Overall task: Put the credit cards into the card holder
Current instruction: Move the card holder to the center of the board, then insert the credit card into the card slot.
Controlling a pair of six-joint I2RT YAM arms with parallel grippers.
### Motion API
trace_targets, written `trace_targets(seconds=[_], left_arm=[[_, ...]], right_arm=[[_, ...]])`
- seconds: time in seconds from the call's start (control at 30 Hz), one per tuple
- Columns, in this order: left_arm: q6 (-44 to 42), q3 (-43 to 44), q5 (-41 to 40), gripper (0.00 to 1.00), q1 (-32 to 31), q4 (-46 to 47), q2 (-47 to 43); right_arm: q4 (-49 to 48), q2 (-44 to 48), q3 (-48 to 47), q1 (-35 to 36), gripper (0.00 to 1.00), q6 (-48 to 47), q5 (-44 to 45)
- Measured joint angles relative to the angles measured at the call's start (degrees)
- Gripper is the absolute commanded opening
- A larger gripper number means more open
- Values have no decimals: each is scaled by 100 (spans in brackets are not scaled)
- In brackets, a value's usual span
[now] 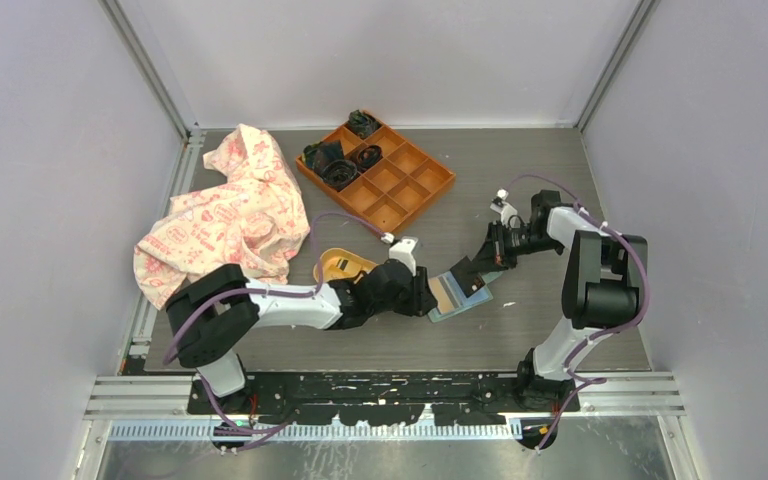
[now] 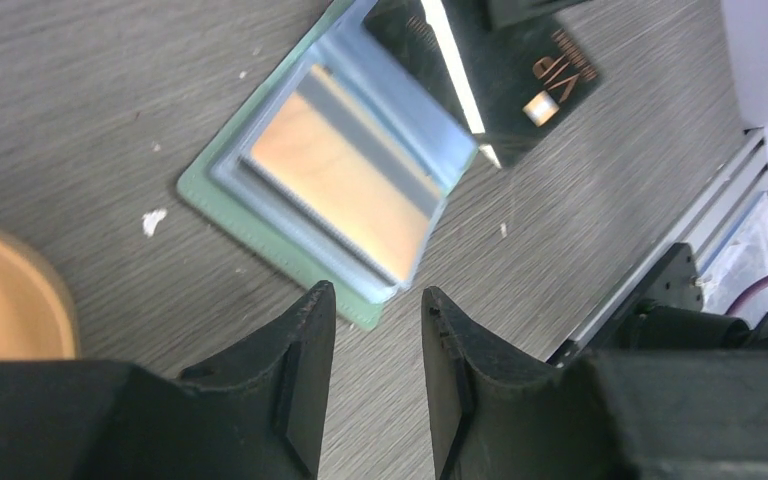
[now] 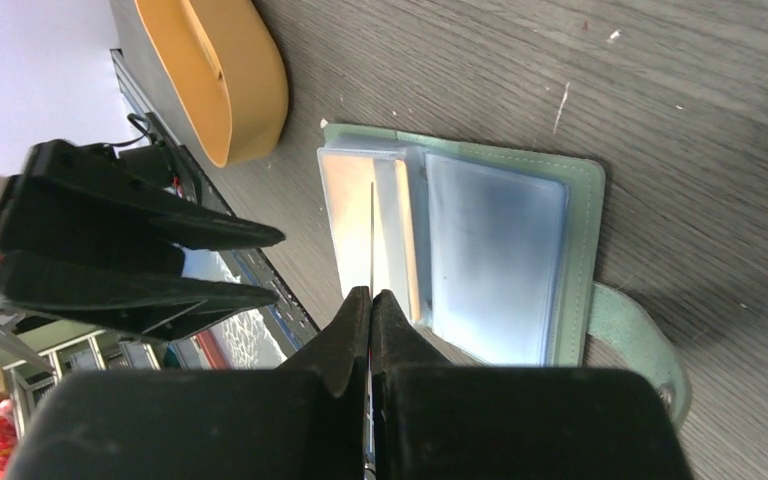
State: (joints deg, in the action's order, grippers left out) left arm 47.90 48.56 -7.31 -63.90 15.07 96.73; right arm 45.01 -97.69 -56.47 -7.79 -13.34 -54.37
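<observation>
The card holder (image 1: 457, 299) lies open on the table, sage green outside with blue and tan-orange slots (image 2: 345, 190). Its closing tab (image 3: 640, 335) sticks out to one side. My right gripper (image 1: 487, 256) is shut on a black credit card (image 1: 463, 272) marked VIP (image 2: 530, 70). It holds the card tilted over the holder; in the right wrist view the card (image 3: 371, 235) shows edge-on, pointing at the slots. My left gripper (image 2: 375, 295) is open with nothing between its fingers, just off the holder's near corner. I see no other card.
A yellow oval dish (image 1: 343, 265) sits left of the holder, partly under my left arm. An orange compartment tray (image 1: 438, 170) with black items stands at the back. A patterned cloth (image 1: 225, 215) lies bunched at the left.
</observation>
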Motion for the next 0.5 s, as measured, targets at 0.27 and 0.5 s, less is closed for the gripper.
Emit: trace_targets(seconds=[0.27, 0.5], left_arm=[[-245, 741, 11, 34, 37, -116, 337], [-345, 907, 105, 33, 146, -223, 957]], right_arm=[[9, -142, -2, 33, 1, 11, 151], [293, -328, -245, 61, 1, -232, 203]])
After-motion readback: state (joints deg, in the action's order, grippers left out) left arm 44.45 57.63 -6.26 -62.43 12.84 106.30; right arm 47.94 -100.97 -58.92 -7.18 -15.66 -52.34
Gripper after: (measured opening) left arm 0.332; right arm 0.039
